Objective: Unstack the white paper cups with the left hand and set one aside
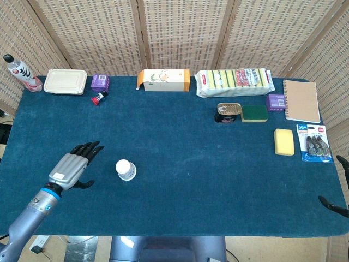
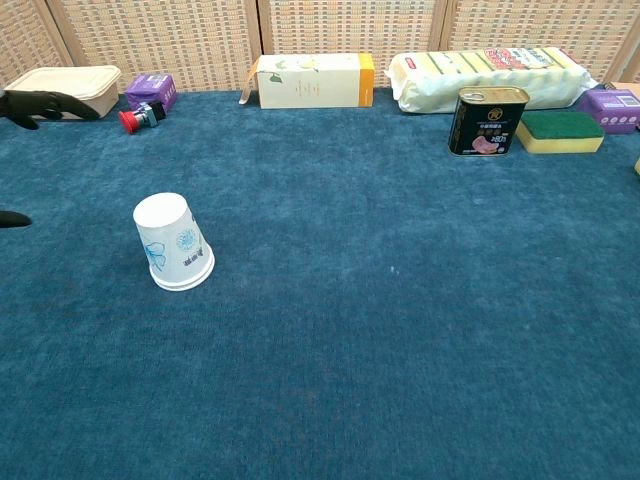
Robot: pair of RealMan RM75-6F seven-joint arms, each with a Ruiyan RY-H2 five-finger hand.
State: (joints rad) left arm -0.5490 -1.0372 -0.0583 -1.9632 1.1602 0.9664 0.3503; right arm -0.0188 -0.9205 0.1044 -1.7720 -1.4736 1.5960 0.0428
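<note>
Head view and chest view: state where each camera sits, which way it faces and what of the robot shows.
Head view: high above the near edge, looking down on the table; shows the left hand and fingertips of the right hand.
Chest view: low, facing the back screen; only left fingertips show.
Shared: the white paper cups.
</note>
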